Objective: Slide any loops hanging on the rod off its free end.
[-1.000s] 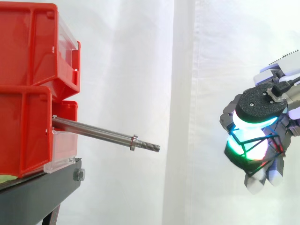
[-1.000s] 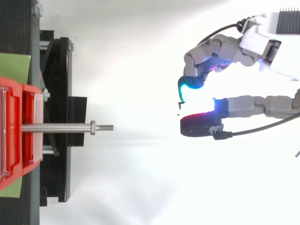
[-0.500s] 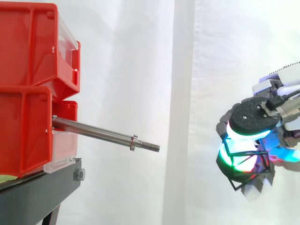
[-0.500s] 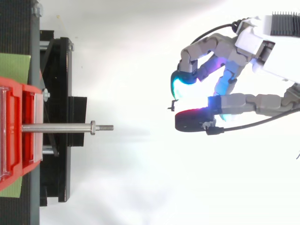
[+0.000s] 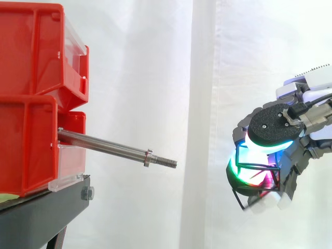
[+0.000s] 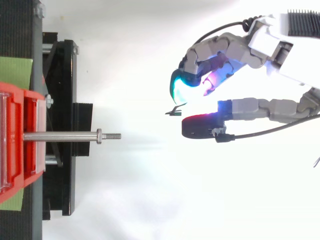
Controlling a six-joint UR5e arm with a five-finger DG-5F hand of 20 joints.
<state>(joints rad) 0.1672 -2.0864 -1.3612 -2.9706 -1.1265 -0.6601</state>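
A bare steel rod (image 5: 104,144) sticks out to the right from the lower red bin, sloping slightly down to a collar and threaded free end (image 5: 167,163); nothing hangs on it. My hand (image 5: 272,127) hovers well to the right of that end, at about its height. Its fingers are curled, with a thin black loop (image 5: 257,166) held between the glowing pads. From above, the rod (image 6: 60,136) points at the hand (image 6: 250,47), and a bit of the loop (image 6: 173,111) pokes out between the cyan pad and the thumb.
Two stacked red bins (image 5: 31,98) sit on a black stand (image 5: 46,212) at the left. A green sheet (image 6: 15,72) lies under the bins. The white curtain hangs behind, and open air separates the rod's tip from the hand.
The hand has drifted left towards the rod's tip, carrying the black loop. Its fingers have spread somewhat further from the thumb.
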